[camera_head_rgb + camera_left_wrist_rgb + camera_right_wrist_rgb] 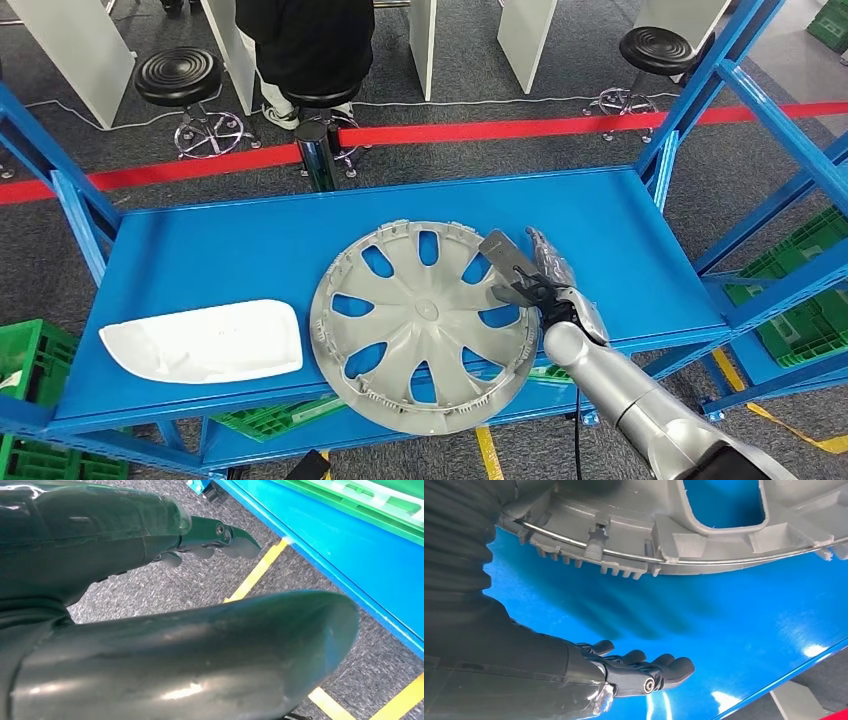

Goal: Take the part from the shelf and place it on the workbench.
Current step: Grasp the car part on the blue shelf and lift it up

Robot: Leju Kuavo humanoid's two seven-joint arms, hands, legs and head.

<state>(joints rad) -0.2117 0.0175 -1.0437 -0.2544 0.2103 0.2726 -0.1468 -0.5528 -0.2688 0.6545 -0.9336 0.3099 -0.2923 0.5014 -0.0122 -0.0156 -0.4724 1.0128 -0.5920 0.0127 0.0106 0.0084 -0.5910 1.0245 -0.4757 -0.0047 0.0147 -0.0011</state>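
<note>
The part is a grey plastic wheel cover (425, 325). It lies flat on the blue shelf (250, 250), inner face up, with its near rim reaching the shelf's front edge. A white moulded panel (205, 342) lies well apart from it on the same shelf.

**Right hand.** The right hand (530, 280) is at the cover's right rim. In the head view the thumb is hidden under the rim; in the right wrist view the fingers (659, 667) lie extended and close together, just above the shelf surface, beside and below the rim. Nothing is pinched. The hand holds nothing yet.

**Left hand.** The left hand (210, 540) hangs over the grey carpet beside the shelf frame. Its fingers are partly curled and hold nothing.

**Handling properties (judgement).**
- Weight: probably light, being thin-walled moulded plastic with open slots.
- Stiffness: the wide disc is likely to flex and droop when held at one edge.
- Fragility: the retaining clips (596, 540) and the wire ring (574, 537) along the rim's inner side look breakable. Avoid loading them.
- Surface: smooth, possibly slippery.

**Recommended hold (judgement).** Take the rim between thumb above and fingers beneath, on a solid section between clips. Alternatively, hook a spoke through one of the slots. Lift level before carrying the cover to the worktop.
</note>
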